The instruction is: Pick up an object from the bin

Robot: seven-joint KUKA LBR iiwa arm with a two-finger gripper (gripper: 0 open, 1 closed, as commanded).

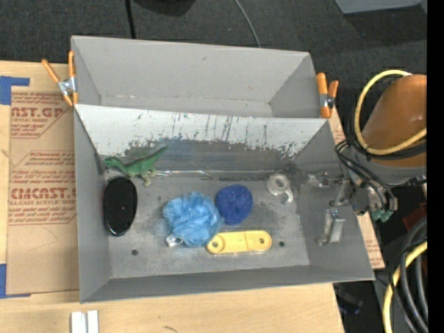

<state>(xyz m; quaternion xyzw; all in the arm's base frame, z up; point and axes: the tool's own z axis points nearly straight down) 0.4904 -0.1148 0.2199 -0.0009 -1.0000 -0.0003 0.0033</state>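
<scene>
My gripper [333, 219] hangs over the bin's right sloping wall, with nothing seen in it. Nearest to it, a small silvery-white ring [279, 186] lies on the floor close to the right wall. A dark blue fuzzy ball [234, 204] rests left of the ring. In front of the ball lies a flat yellow oblong piece with holes [240, 242]. A light blue mesh puff [191, 218] touches the ball's left side.
Further left, a black oval object [119, 205] lies by the left wall, and a green toy lizard [136, 164] sits at the back left. A small silver bit [172, 241] peeks out under the puff. The arm's orange cover and cables hang beyond the right rim.
</scene>
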